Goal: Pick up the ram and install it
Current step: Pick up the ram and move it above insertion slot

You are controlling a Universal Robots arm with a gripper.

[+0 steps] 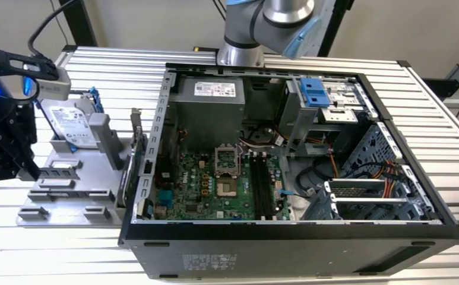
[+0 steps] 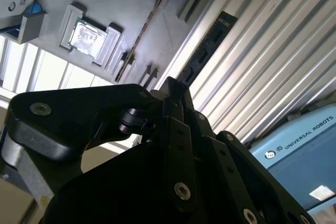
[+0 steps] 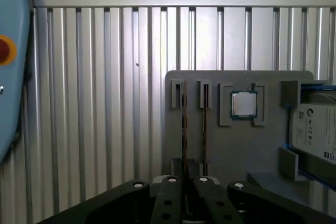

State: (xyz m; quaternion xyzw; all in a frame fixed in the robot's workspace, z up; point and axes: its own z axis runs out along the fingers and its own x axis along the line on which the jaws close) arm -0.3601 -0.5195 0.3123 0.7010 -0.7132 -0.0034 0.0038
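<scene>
Gripper (image 3: 186, 195), black jointed links, hung over the tray (image 3: 262, 150). Its jaws looked drawn together with a ram stick between them. A 2nd stick stood on edge in a tray slot, untouched, with an empty slot just beside it. In the exterior view the tray sat at 9 o'clock of the case (image 1: 293, 237).

Risks, judged:
- The close neighbour could be snagged.
- A tilted grasp would jam in the narrow black slots (image 1: 259, 187).

Materials: tray matte grey, blocky. Table (image 3: 105, 103) ribbed bright aluminium. CPU (image 3: 244, 103) square, shiny.
</scene>
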